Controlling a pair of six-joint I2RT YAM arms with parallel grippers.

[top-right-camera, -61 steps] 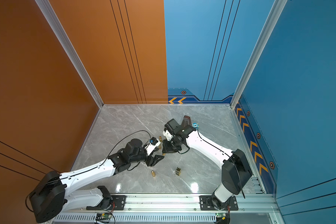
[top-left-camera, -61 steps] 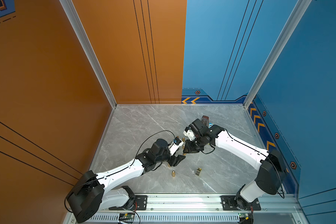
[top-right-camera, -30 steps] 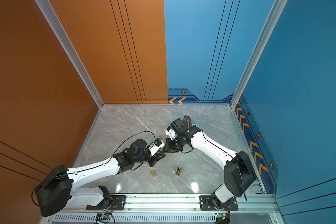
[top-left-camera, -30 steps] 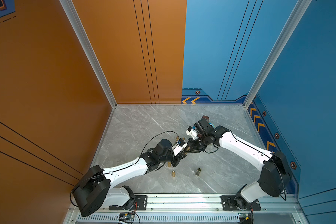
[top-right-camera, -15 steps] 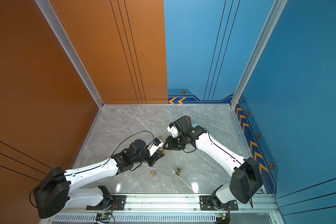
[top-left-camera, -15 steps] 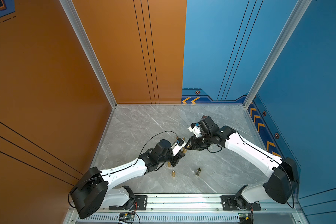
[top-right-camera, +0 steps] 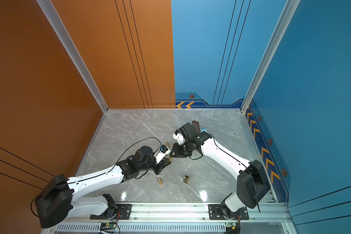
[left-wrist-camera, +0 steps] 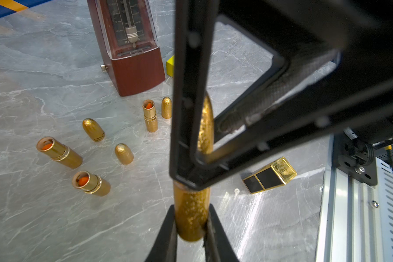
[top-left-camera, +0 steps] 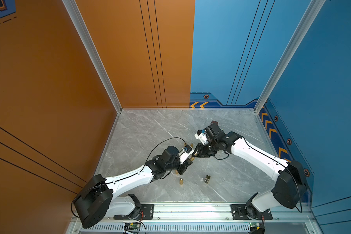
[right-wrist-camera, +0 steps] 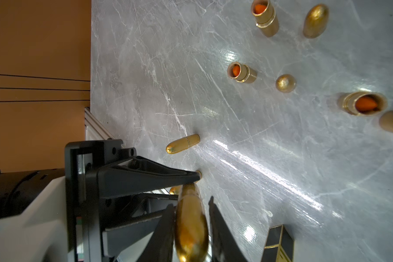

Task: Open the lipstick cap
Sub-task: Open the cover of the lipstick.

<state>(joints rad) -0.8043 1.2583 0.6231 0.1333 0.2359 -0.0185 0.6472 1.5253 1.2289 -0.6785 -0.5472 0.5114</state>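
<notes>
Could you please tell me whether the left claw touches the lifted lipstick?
Touching. The left wrist view shows the left claw with both fingers pressed against the lifted lipstick.

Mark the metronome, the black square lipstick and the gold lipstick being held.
metronome [left-wrist-camera: 137,74]: left wrist view, on its wooden base.
black square lipstick [left-wrist-camera: 268,178]: left wrist view, on its black side panel.
held gold lipstick [left-wrist-camera: 191,217]: left wrist view, on its glittery lower body.

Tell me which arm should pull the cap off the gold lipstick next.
Right. The left gripper is shut on the lipstick at its base, anchoring it; the right gripper straddles its rounded cap end, so it can likely clamp and pull.
</notes>
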